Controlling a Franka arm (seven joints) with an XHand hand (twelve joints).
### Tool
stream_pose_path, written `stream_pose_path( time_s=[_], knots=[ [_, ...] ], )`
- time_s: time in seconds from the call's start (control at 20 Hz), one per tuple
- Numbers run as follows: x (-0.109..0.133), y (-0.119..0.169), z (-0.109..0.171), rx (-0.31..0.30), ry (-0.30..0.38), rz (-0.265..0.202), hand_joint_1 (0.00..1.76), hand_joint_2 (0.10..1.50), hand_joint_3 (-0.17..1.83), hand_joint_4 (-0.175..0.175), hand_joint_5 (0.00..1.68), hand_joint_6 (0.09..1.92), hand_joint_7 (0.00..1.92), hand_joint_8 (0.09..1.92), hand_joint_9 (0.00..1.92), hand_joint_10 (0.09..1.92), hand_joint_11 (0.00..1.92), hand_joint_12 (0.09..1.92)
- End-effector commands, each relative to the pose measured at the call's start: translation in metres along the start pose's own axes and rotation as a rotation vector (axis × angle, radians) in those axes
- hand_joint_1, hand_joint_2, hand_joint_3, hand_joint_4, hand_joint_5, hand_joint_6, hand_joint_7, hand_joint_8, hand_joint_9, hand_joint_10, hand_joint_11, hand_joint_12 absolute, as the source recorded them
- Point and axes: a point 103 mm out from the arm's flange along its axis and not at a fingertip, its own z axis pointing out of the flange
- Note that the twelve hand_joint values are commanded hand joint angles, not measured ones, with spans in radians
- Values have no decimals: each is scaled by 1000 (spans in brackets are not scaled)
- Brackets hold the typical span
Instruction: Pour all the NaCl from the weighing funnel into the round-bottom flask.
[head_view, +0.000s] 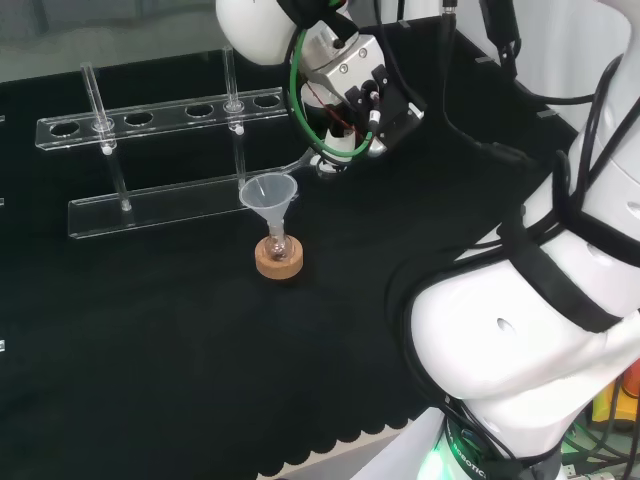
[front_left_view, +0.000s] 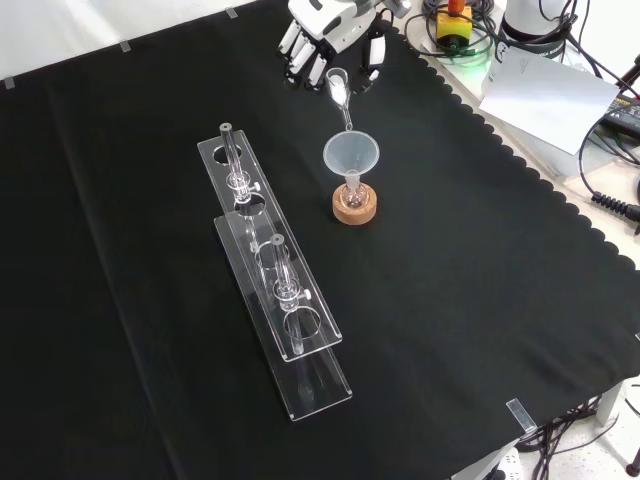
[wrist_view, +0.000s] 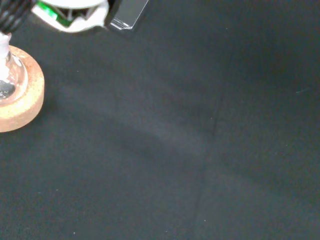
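Cork stand (wrist_view: 17, 95) close; fingers (front_left_view: 372, 52) pinch weighing funnel (front_left_view: 339, 90).

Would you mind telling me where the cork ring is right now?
In the front view the cork ring sits right of the clear racks, under the small flask and its funnel, below the hand.

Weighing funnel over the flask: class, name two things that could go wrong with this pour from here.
1. The weighing funnel, held tilted in the hand, has its thin tip just above the plastic funnel's rim; a small drift could drop salt onto the black cloth.
2. The round-bottom flask is small, sits on a cork ring and carries the wide funnel; a nudge from the tip could tip it.
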Motion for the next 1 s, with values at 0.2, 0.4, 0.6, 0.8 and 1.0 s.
stream_pose_path(
  time_s=[0.2, 0.4, 0.6, 0.8, 1.0],
  knots=[
    [2, 4, 0, 18, -33, -1, 1110, 608, 803, 175, 1205, 866, 444, 673, 839, 495, 596, 1211],
    [1, 5, 1, 21, -46, -4, 1110, 608, 803, 175, 1205, 865, 444, 672, 840, 494, 596, 1211],
    [2, 5, 0, 25, -69, -5, 1110, 607, 804, 175, 1206, 865, 445, 672, 841, 494, 596, 1211],
    [3, 6, -2, 29, -90, -5, 1110, 606, 804, 175, 1206, 864, 445, 671, 841, 493, 596, 1211],
    [4, 6, -4, 29, -105, -5, 1110, 606, 804, 175, 1207, 863, 445, 670, 841, 492, 596, 1211]
  ],
)
